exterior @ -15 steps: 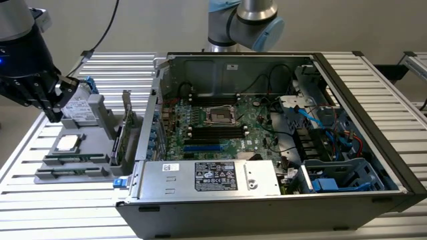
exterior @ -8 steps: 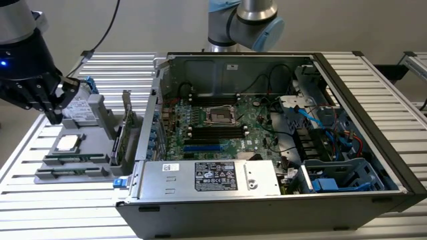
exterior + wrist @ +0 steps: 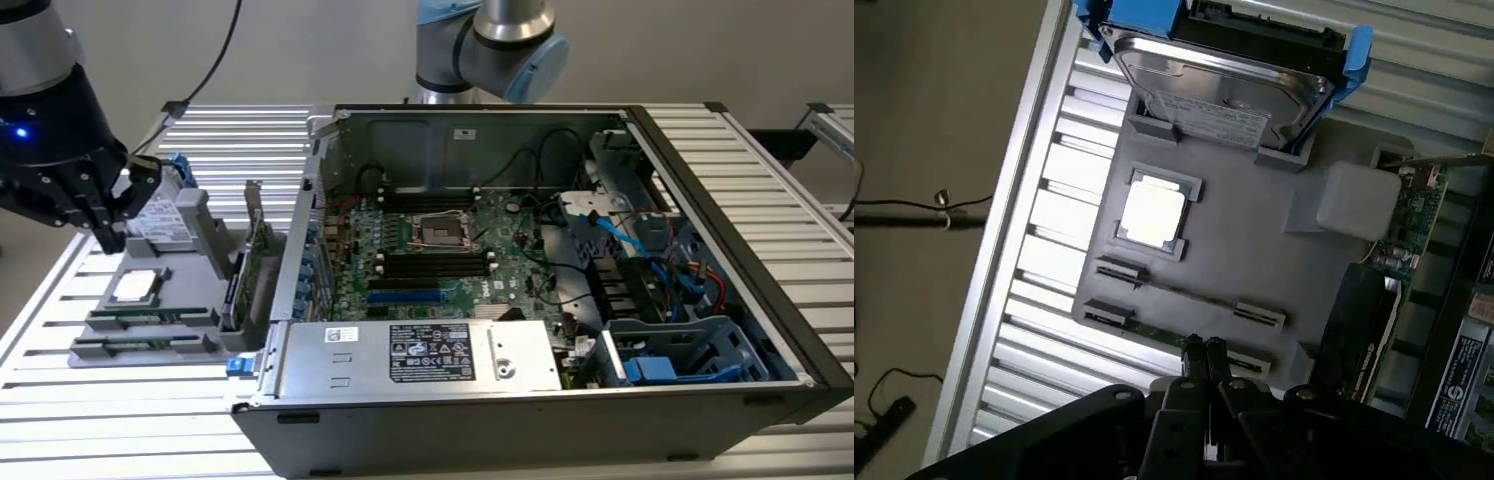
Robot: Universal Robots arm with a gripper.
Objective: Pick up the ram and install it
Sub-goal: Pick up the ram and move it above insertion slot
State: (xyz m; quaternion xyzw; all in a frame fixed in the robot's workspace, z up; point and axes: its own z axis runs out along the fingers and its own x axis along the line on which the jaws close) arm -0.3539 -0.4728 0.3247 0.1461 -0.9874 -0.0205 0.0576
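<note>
Ribbed metal table, exterior view. By wrist view, thin dark-green ram stick is slotted in grey plastic holder; black claw is closed, empty, over it.

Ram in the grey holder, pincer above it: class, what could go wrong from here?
The ram lies thin in the grey holder; the shut pincer above it might press on its edge instead of straddling it. The CPU and hard drive sit close by on the same holder, so a sideways drift could knock them.

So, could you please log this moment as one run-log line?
gripper: shut, over gray parts holder | ram: lying in holder's slot, not yet picked | computer case: open
</note>
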